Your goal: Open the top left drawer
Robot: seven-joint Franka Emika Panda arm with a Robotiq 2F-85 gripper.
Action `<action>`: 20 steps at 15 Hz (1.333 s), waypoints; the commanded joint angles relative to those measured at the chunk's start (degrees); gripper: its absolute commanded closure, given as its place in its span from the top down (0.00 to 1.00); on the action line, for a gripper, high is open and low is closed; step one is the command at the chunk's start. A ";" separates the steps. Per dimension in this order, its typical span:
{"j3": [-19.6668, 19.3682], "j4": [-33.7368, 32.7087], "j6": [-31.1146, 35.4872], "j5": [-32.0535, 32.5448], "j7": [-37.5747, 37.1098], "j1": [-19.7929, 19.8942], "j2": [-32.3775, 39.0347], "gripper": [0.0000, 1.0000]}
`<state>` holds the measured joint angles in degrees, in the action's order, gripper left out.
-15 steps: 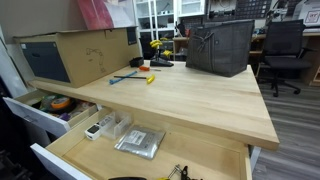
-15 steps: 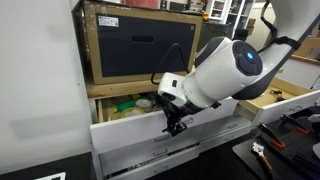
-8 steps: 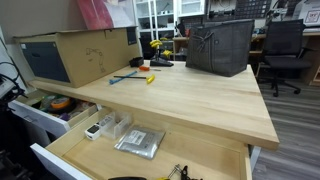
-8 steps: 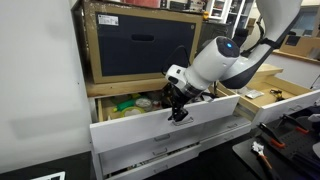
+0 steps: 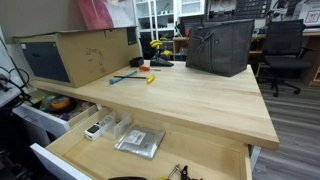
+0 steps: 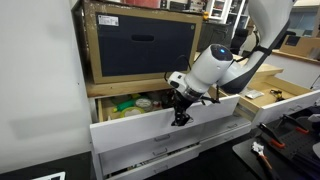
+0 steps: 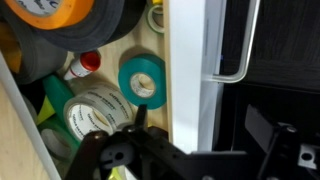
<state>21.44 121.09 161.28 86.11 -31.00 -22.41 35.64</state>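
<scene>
Shallow narrow drawer with white front (image 6: pixel 140 132): stands pulled out under the edge of the light wood desk (image 5: pixel 190 95), at 6 o'clock of the brown cardboard box (image 6: pixel 140 45) that sits on the desk. In an exterior view the drawer (image 5: pixel 38 117) lies at the 9 o'clock edge of the frame.

Interior, wrist view: light wood floor. An orange tape roll (image 7: pixel 45 10) lies at 11 o'clock. A green tape roll (image 7: pixel 143 80) lies near centre, just beside the white front (image 7: pixel 190 70). A pale tape roll (image 7: pixel 95 112) lies at 7 o'clock of the green one. A thin silver bar handle (image 7: pixel 245 40) runs along the outer face.

Black fingers (image 6: pixel 180 116) reach down at the top edge of the front. They are spread wide open.

The white robot arm (image 6: pixel 215 68) rises toward 1 o'clock.

A wider wood drawer (image 5: pixel 200 150), also out, holds a clear plastic box (image 5: pixel 105 128) and a silver packet (image 5: pixel 140 142)
</scene>
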 commanded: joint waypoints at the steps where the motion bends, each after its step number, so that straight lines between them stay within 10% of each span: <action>1: 2.35 0.36 3.41 -5.58 4.56 1.75 1.63 1.00; 8: 9.78 1.46 6.68 -16.94 15.52 5.24 4.48 1.00; 16: 14.18 4.05 7.93 -44.90 38.58 1.75 5.57 1.00; 20: 9.85 4.12 3.53 -49.73 40.27 -4.00 -1.48 1.00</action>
<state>34.23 123.90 167.78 39.57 8.19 -21.44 40.74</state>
